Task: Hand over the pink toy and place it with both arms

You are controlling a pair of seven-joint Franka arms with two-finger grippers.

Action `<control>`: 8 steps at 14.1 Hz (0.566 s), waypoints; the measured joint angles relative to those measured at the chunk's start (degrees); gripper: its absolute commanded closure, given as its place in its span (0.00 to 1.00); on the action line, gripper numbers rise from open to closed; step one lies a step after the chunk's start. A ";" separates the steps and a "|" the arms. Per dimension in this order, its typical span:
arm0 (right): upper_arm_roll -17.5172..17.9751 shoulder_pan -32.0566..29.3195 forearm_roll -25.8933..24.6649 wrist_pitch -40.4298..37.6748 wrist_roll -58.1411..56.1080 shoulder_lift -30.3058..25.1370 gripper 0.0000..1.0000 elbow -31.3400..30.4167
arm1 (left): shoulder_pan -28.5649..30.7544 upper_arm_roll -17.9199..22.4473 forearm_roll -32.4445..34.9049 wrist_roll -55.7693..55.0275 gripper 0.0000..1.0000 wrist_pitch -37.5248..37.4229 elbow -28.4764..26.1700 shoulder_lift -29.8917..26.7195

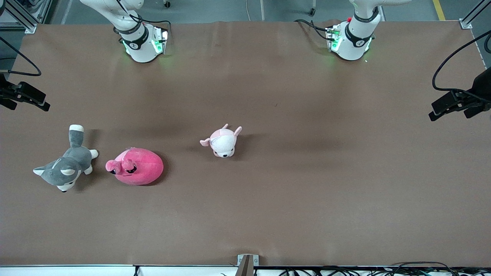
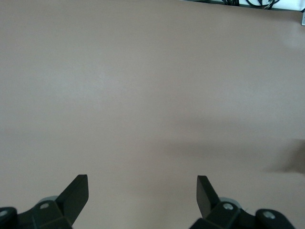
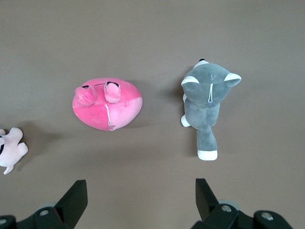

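Observation:
The pink toy [image 1: 136, 167], a hot-pink egg-shaped plush, lies on the brown table toward the right arm's end. It also shows in the right wrist view [image 3: 107, 104]. My right gripper [image 3: 141, 187] is open and empty, held high above the table, apart from the toy. My left gripper [image 2: 142, 183] is open and empty over bare table. Both grippers are in the front view; the arm bases [image 1: 140, 40] [image 1: 353, 36] also show there.
A grey-and-white husky plush [image 1: 67, 165] [image 3: 207, 98] lies beside the pink toy, closer to the table's end. A small pale pink-and-white plush [image 1: 223, 141] [image 3: 9, 149] lies near the table's middle. My black grippers hang at both table ends.

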 measured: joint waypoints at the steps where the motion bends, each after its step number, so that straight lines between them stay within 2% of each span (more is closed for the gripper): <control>1: 0.01 0.00 0.00 0.00 0.00 0.00 0.00 0.00 | 0.10 0.05 0.00 0.48 0.00 0.00 0.00 0.00; 8: 0.06 0.00 0.00 0.11 0.00 0.00 0.00 0.00 | 0.20 0.10 0.00 0.72 0.00 0.00 0.00 0.00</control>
